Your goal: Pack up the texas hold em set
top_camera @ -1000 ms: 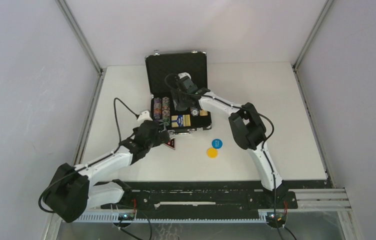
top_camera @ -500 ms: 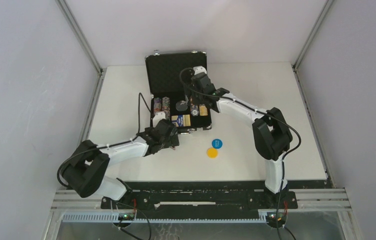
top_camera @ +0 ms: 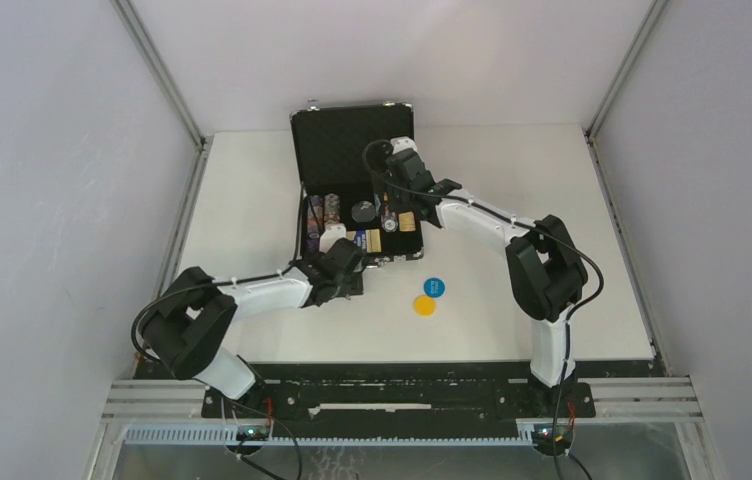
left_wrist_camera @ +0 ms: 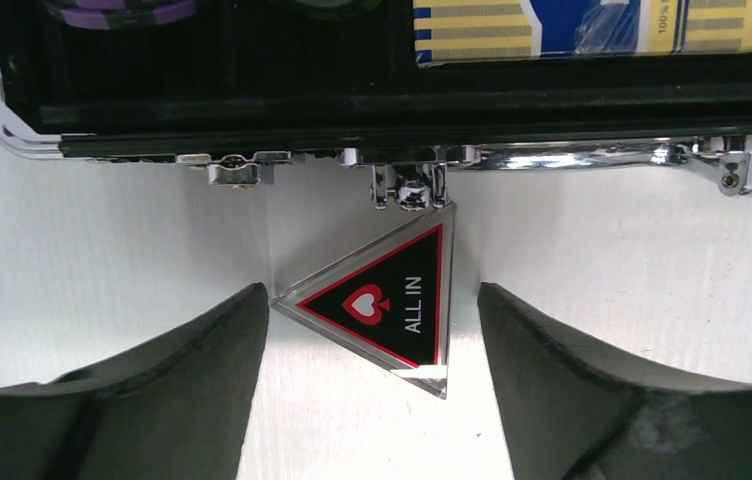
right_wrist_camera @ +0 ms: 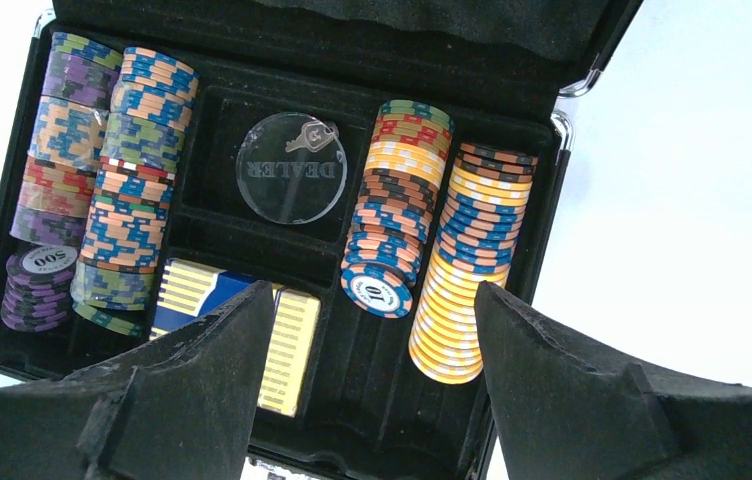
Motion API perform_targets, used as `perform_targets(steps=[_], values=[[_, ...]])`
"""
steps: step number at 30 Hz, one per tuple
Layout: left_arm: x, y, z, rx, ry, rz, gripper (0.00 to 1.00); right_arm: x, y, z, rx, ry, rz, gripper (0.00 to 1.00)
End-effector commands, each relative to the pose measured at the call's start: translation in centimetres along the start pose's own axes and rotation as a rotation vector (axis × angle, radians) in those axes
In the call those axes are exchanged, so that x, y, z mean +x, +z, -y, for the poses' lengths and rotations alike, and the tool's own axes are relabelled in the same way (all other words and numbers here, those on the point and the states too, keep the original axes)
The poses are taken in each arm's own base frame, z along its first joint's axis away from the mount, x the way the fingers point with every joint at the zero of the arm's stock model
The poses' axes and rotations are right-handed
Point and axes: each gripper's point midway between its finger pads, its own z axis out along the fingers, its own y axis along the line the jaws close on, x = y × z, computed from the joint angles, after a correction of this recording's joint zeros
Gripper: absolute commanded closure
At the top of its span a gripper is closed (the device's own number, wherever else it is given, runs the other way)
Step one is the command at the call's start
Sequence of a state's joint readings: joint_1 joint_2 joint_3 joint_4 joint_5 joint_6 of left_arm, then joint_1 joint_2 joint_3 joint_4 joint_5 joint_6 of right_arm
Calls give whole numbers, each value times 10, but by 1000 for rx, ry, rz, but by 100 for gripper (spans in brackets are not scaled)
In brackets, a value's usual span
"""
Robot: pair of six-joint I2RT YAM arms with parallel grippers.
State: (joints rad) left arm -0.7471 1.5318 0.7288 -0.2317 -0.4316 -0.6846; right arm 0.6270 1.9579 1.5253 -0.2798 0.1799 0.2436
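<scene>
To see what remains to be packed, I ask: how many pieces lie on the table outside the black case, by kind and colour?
blue round disc: 1
yellow round disc: 1
red-black triangular token: 1
Total: 3
</scene>
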Motion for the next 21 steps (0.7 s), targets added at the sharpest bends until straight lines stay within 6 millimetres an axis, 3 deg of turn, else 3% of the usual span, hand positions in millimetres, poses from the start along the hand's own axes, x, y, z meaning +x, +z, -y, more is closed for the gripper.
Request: perform_targets(steps=[1,7,21], values=[[-3,-2,5,-4,21,-12,24,-25,-12,0,-19,35,75,19],[-5,-7,5,-1,20,-5,43,-21,-10,2,-18,37,67,19],[-61,-63,9,46,30,97,42,-22,-15,9,-10,49,71,19]])
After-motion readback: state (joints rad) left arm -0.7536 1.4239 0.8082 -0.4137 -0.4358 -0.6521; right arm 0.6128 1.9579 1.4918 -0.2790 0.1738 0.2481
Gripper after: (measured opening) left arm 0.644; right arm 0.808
